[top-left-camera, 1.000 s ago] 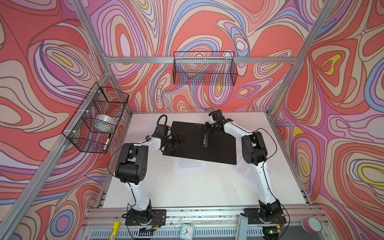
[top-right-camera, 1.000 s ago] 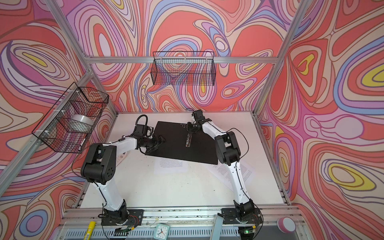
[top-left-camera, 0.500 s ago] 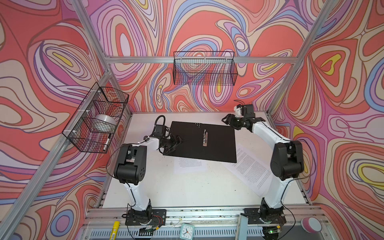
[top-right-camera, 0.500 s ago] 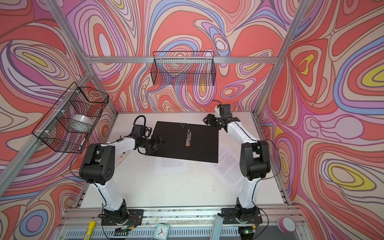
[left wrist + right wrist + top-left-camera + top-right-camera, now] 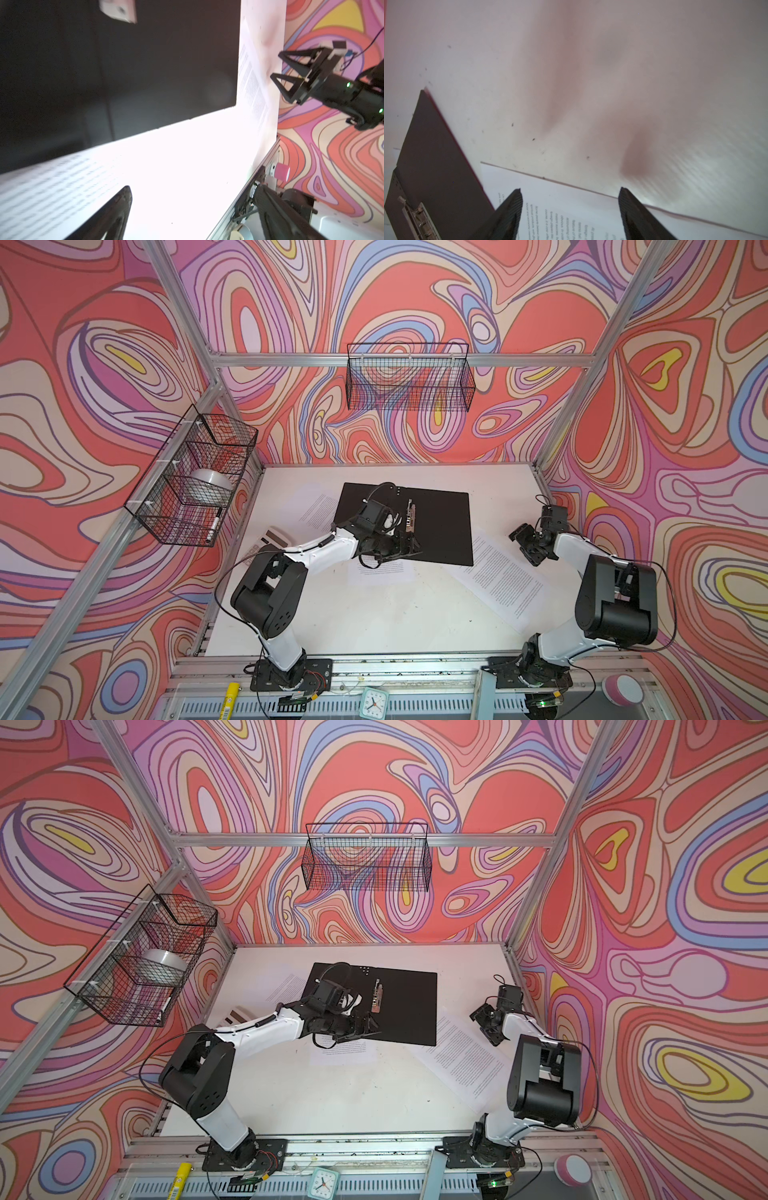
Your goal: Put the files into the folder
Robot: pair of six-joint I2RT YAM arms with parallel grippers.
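The folder [image 5: 436, 522] lies open at the back middle of the table in both top views, black inside up, with its metal clip [image 5: 411, 516] on the spine. Three files show: one [image 5: 318, 508] sticking out at the folder's left, one [image 5: 382, 570] under its front edge, one [image 5: 498, 576] slanted at the right. My left gripper [image 5: 413, 547] hovers open over the folder's front edge; the left wrist view shows the folder [image 5: 124, 72] and the front sheet [image 5: 52, 187]. My right gripper [image 5: 524, 548] is open and empty above the right sheet's [image 5: 571, 218] far end.
A beige calculator [image 5: 276, 539] lies at the table's left edge, partly behind the left arm. Wire baskets hang on the back wall [image 5: 409, 377] and the left wall [image 5: 195, 477]; the left one holds a tape roll. A clock [image 5: 373, 701] sits below the front rail.
My right gripper left the folder's clip, swung to the table's right side and opened. My left gripper moved from the folder's left edge towards its front middle.
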